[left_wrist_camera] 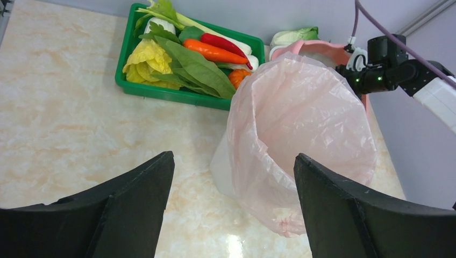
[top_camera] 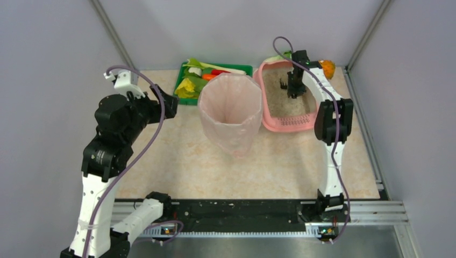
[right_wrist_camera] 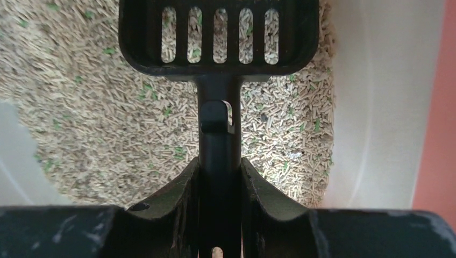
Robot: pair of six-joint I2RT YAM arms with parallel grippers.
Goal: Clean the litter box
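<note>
The right claw [right_wrist_camera: 219, 177] is clamped on the handle of a black slotted scoop [right_wrist_camera: 218, 37], poised over pellet litter [right_wrist_camera: 97, 107] in the pink litter box [top_camera: 279, 124], just right of the bag-lined bin [top_camera: 231, 134] on the tabletop [top_camera: 177, 156]. The left claw [left_wrist_camera: 232, 157] gapes empty, left of the bin.

Desk [top_camera: 177, 156]: beige marbled top.
Centre: 1 tall translucent pink bag-lined bin [top_camera: 231, 107], upright, mouth open.
Far left of the bin, just beside it: 1 green tray [left_wrist_camera: 161, 92] piled with vegetables. These include a red chilli [left_wrist_camera: 226, 43] lying against a carrot [left_wrist_camera: 215, 53], a broad green leaf [left_wrist_camera: 199, 67] and a yellow leafy head [left_wrist_camera: 145, 59].
Pale green cabbage [left_wrist_camera: 293, 36] by the far wall.
Orange item [top_camera: 327, 68] in the far right corner; kind unclear.
</note>
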